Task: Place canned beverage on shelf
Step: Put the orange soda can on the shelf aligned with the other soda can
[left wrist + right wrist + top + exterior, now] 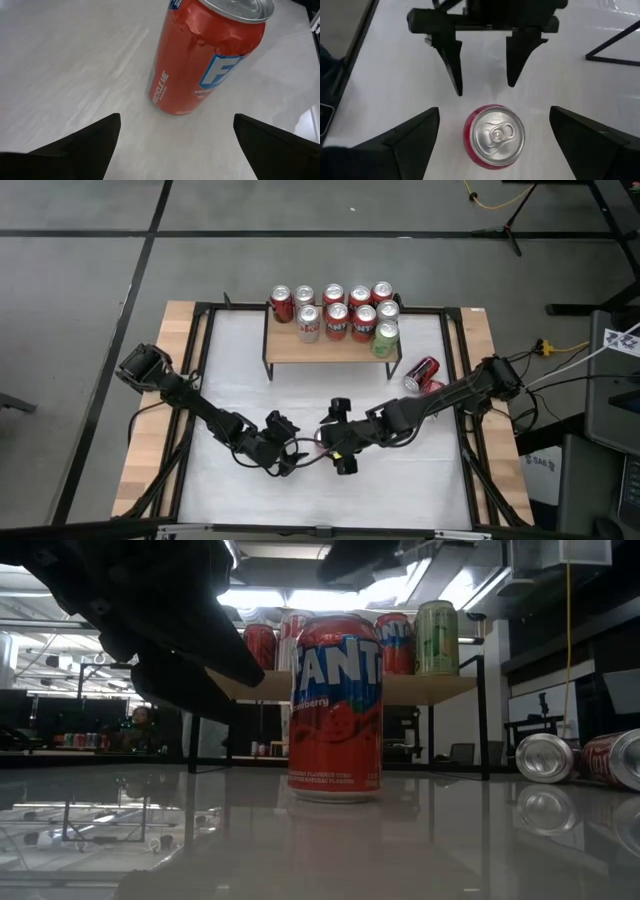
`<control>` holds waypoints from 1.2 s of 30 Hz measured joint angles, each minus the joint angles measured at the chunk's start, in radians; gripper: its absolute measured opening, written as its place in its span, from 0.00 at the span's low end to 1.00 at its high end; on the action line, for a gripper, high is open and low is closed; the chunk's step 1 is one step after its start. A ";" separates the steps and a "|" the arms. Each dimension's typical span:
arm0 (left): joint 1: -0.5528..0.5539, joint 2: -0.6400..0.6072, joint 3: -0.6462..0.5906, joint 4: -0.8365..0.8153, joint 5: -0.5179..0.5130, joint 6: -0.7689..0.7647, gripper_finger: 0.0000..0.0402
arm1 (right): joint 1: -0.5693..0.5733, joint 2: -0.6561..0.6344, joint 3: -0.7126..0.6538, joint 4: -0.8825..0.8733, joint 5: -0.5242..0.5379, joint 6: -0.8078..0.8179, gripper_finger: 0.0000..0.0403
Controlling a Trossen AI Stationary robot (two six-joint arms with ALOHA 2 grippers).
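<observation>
Can [336, 708]: standing upright on the table [330, 395], between both grippers, touched by neither.
Left gripper [287, 448]: fingers spread apart, facing the can.
Right gripper [338, 442]: fingers spread apart, hanging over the can.
Shelf [325, 348]: sitting at the table's far side, bearing ten cans.

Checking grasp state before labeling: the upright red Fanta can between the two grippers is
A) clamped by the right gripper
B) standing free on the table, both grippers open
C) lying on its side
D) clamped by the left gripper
B: the red Fanta can stands upright on the table, with the open left gripper and the open right gripper near it, neither touching.
</observation>
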 joint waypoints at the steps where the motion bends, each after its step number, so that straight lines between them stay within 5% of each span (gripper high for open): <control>1: 0.000 0.000 0.000 0.000 0.000 0.000 0.96 | 0.000 0.000 -0.011 0.010 0.006 0.005 0.92; 36: 0.000 0.000 0.000 0.000 -0.002 0.000 0.96 | 0.000 0.001 -0.313 0.354 0.059 0.112 0.87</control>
